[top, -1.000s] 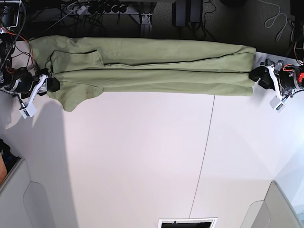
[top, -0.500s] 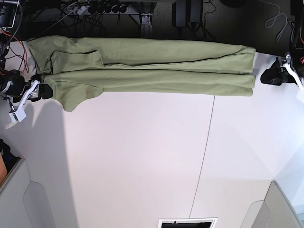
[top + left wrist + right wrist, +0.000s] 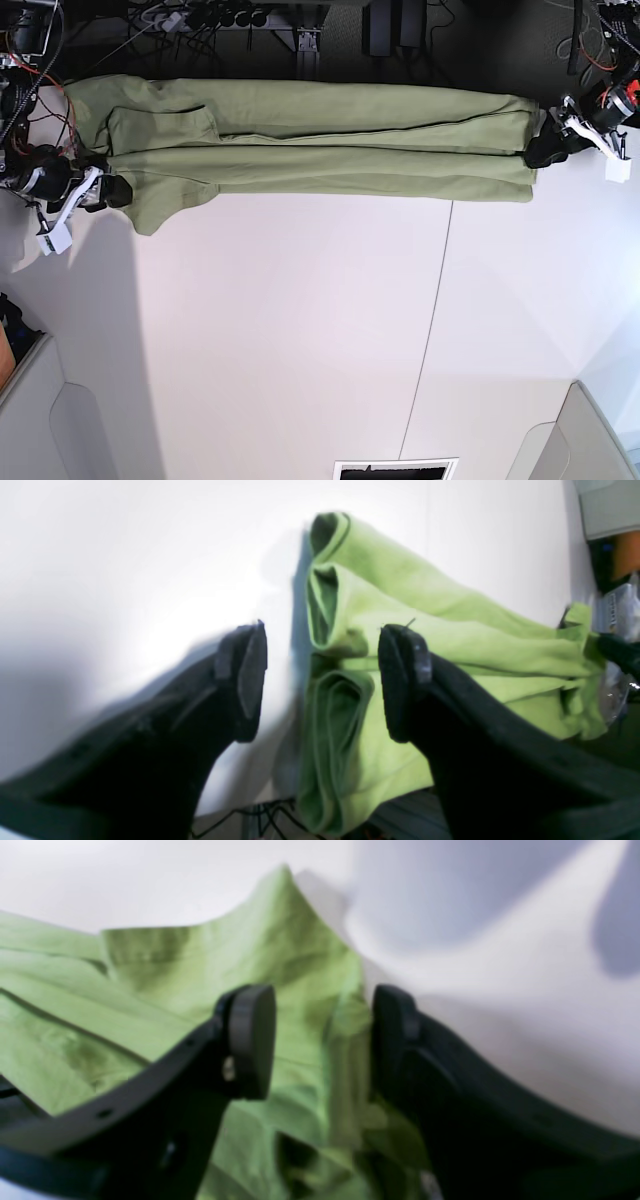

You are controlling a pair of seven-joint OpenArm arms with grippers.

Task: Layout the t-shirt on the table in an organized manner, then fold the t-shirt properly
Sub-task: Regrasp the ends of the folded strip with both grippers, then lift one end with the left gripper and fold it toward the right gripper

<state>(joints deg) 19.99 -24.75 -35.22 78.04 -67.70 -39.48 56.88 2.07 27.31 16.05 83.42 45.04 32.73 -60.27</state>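
The t-shirt (image 3: 320,145) is laid folded in a long band along the far edge of the white worktop (image 3: 320,330). The left tool (image 3: 320,680) is spread at one end of it, with nothing pinched. The right tool (image 3: 322,1040) is spread over the cloth at the other end.

Beyond the work surface, at 12 o'clock, a dark floor (image 3: 450,40) carries tangled cables (image 3: 200,20) and a metal frame leg (image 3: 308,45). Pale grey panels occupy 7 o'clock (image 3: 60,420) and 5 o'clock (image 3: 590,440). A dark rectangular opening (image 3: 395,470) sits at 6 o'clock. Lighting is even, with soft shadows at 9 o'clock.
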